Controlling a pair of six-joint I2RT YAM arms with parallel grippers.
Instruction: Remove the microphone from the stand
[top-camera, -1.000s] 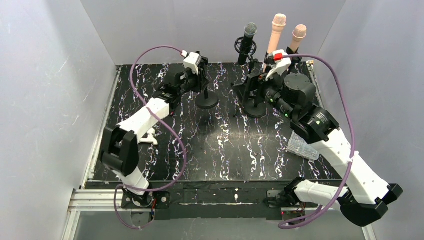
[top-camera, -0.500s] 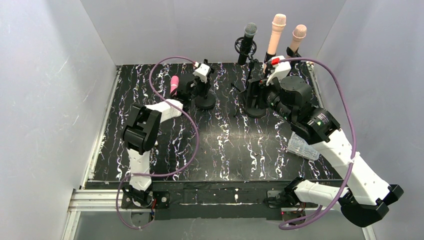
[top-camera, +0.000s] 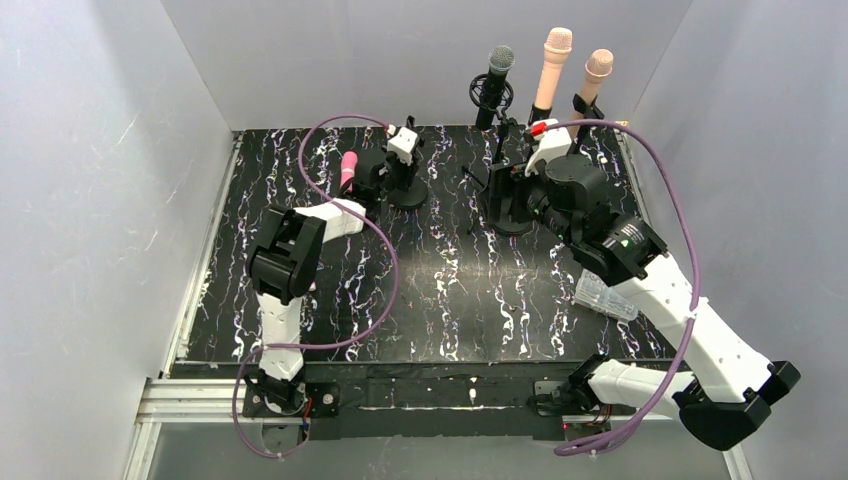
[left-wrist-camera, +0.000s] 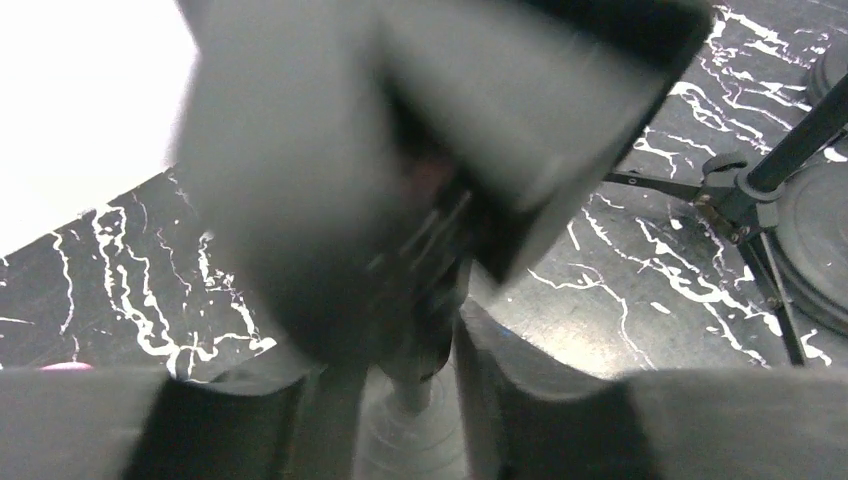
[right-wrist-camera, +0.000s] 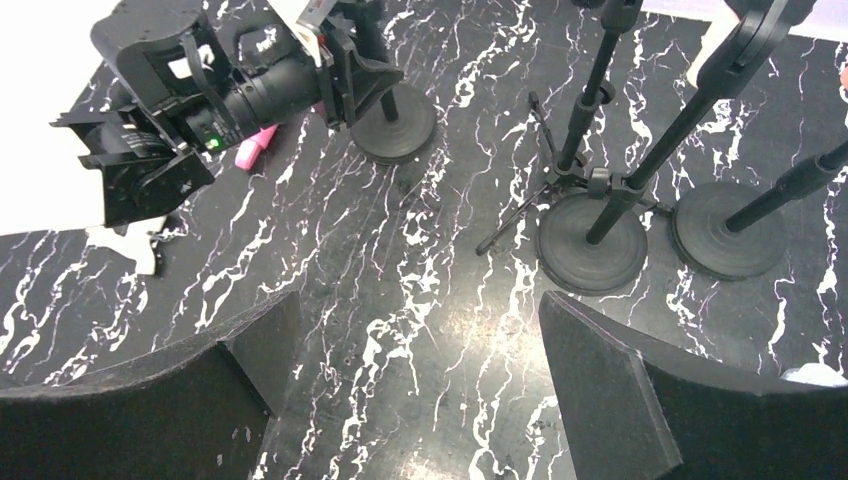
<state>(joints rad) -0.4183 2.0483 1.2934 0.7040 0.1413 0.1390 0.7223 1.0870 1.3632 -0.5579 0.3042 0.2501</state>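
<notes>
A bright pink microphone (top-camera: 349, 168) lies on the black marbled table just left of the small round-based stand (top-camera: 406, 192); it also shows under the left wrist (right-wrist-camera: 255, 150). My left gripper (top-camera: 398, 165) is low at that stand, partly open and opening around its thin pole (left-wrist-camera: 415, 385). A blurred dark part of the stand fills the left wrist view above the fingers. My right gripper (right-wrist-camera: 420, 380) hangs open over bare table, its fingers (right-wrist-camera: 610, 385) wide apart and nothing between them, near the right-hand stands (top-camera: 510, 215).
At the back right, a black microphone (top-camera: 499, 62) and two peach ones (top-camera: 555, 48) (top-camera: 597, 68) sit on taller stands with round bases (right-wrist-camera: 592, 243) (right-wrist-camera: 725, 230). A clear plastic piece (top-camera: 604, 296) lies under the right arm. Grey walls close in three sides.
The left arm folded its elbow back and its gripper dropped from the stand's top to the pole. The pink microphone came into view on the table. The stand base slid slightly back.
</notes>
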